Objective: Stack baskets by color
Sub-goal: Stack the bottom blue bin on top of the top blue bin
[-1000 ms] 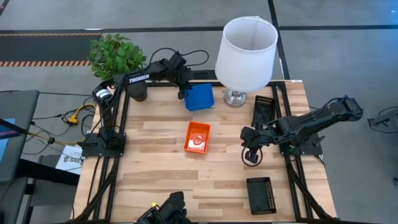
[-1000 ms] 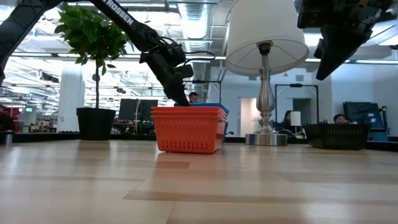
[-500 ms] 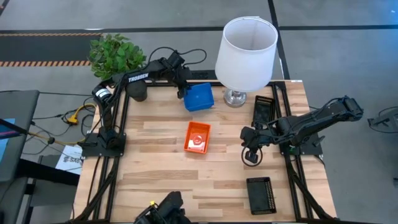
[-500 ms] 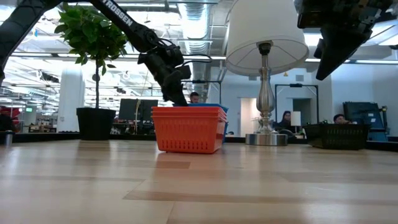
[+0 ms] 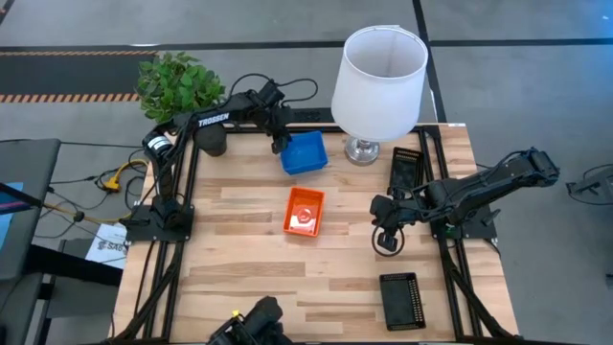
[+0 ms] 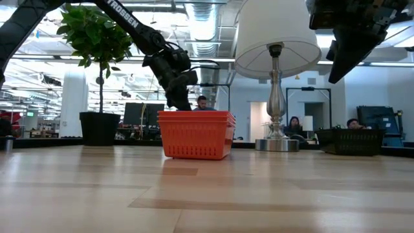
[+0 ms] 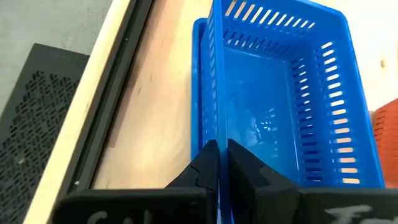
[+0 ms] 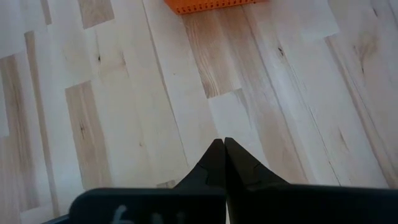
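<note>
We see a grey floor (image 5: 86,24) around the pale wooden worktop (image 5: 239,278); a leafy plant (image 5: 177,84) in a black pot (image 6: 100,128) beside it; beyond, an open hall with ceiling ducts (image 6: 207,11), bright strip lights, and seated people (image 6: 299,124) at dark monitors (image 6: 374,118).

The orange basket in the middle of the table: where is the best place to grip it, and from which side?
Probably the rim of one wall of the orange basket, reached from above: it sits upright and open-topped with bare wood around it. The thin walls suit one finger inside and one outside.
</note>
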Controlling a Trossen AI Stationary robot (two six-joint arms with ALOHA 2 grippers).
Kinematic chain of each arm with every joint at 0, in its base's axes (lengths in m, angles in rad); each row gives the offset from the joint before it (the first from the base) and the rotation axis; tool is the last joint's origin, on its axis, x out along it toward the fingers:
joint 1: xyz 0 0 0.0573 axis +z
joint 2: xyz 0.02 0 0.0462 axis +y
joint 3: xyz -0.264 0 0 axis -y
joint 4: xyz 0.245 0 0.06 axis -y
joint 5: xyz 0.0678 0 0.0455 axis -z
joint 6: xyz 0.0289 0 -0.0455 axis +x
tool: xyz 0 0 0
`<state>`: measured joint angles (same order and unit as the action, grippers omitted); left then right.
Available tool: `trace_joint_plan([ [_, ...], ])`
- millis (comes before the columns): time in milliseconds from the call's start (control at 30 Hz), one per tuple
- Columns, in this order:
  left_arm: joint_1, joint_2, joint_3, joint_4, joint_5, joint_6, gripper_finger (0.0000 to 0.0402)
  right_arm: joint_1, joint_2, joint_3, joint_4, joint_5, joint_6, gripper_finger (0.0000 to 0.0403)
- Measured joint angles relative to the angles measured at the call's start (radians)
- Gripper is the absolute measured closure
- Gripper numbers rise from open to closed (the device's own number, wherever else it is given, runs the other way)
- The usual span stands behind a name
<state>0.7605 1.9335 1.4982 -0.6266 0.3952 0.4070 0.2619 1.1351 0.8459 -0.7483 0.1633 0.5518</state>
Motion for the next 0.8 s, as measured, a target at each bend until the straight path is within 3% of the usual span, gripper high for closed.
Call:
trace_joint_plan([
  [167, -0.009, 0.000, 0.000, -0.002, -0.030, 0.017, 0.0359, 0.000, 0.000, 0.000, 0.000, 0.000, 0.000, 0.0396],
  [567, -0.011, -0.003, 0.000, 0.021, -0.039, 0.013, 0.0173, 0.000, 0.000, 0.000, 0.000, 0.000, -0.003, 0.0396],
  [800, -0.011, -0.058, 0.000, 0.093, -0.034, -0.002, 0.0132, 0.000, 0.000, 0.000, 0.000, 0.000, -0.022, 0.0396],
])
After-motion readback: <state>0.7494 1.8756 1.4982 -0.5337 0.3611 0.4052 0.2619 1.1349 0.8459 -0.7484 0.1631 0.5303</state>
